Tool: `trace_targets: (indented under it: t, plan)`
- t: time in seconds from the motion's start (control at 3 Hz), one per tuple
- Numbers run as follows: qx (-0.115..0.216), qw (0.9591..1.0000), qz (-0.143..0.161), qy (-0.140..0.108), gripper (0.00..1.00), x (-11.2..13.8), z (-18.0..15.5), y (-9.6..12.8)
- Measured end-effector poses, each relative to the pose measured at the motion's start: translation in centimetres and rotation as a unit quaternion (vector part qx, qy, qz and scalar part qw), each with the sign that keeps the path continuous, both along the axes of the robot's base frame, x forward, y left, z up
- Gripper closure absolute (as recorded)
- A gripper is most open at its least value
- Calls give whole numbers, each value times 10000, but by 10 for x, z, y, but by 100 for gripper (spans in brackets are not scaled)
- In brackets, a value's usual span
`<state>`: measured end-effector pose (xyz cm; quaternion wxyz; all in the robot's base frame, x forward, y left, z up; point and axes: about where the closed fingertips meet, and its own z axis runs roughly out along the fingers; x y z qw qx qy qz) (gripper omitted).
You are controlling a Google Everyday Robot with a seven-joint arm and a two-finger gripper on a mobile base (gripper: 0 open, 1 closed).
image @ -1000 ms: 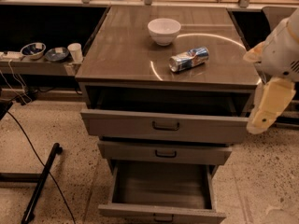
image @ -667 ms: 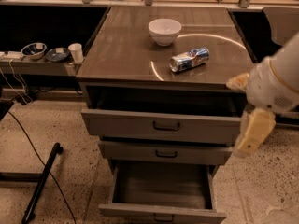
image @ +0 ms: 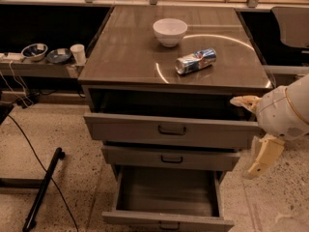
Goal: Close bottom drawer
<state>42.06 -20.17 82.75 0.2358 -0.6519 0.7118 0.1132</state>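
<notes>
Grey metal drawers fill the cabinet (image: 96, 93). The bottom drawer (image: 164, 190), lowest of the three, stands pulled far out. Above it, the middle drawer (image: 145, 154) sits slightly out and the top drawer (image: 130, 125) further out. On the cabinet's top a dented blue-and-silver can (image: 195, 61) lies on its side just in front of a white bowl (image: 170, 31); its writing is unreadable. At the cabinet's right side, level with the top and middle drawers, the gripper (image: 241, 137) has its two cream fingers (image: 264, 154) spread wide apart, holding nothing.
</notes>
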Motion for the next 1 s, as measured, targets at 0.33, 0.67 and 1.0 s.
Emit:
trace_targets:
  t: [0.33,0.67,1.0]
  plan:
    - [688,9973,193,194,0,-19,-90,16]
    - [1117,9927,350,297,0,-27,-160,26]
    - [1159,9920,380,330,0,-27,-167,28]
